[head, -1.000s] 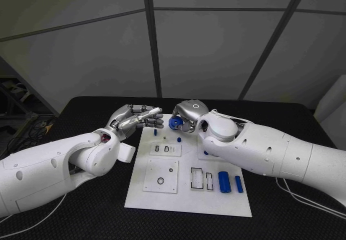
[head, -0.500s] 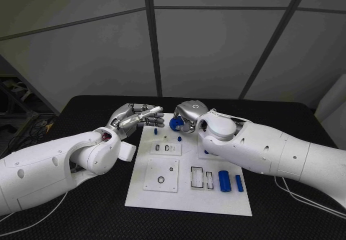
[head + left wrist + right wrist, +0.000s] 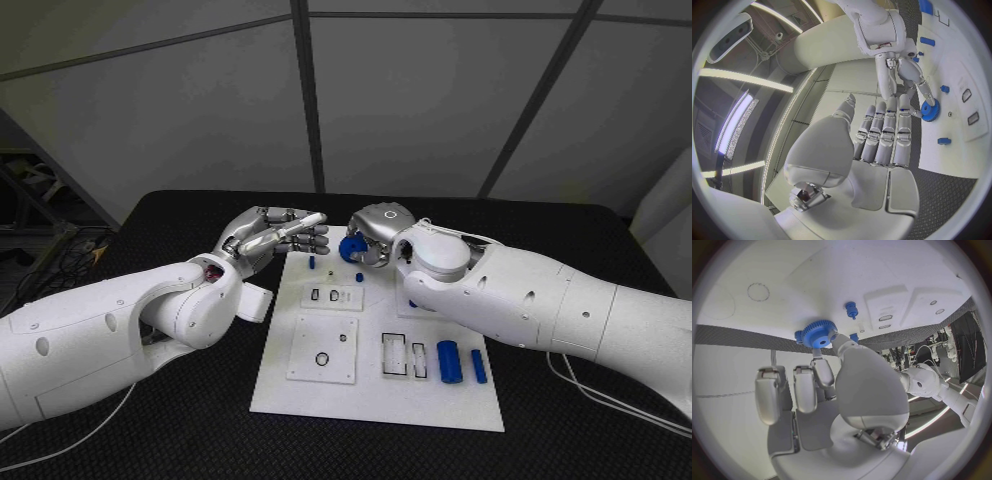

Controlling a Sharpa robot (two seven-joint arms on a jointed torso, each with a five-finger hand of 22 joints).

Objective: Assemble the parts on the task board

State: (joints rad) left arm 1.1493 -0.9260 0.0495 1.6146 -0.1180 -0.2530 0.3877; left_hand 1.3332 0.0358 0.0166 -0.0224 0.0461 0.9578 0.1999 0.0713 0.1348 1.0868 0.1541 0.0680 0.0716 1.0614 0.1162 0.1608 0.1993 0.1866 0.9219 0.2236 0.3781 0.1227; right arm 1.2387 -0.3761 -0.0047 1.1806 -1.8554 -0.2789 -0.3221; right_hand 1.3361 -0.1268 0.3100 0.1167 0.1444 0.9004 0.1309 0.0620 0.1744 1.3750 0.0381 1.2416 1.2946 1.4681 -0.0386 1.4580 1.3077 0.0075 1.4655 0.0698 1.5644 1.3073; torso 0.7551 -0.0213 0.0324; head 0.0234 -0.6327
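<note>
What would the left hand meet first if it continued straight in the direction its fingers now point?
Probably the blue gear that the right hand holds over the task board; depth is unclear.

The task board (image 3: 378, 395) looks like smooth matt white plastic, and the table (image 3: 173, 420) under it is a matt black, finely textured surface. The blue gear (image 3: 819, 334) looks like moulded plastic with a toothed rim. Both hands, left hand (image 3: 270, 237) and right hand (image 3: 375, 228), show brushed silvery metal, their arms glossy white shells.
</note>
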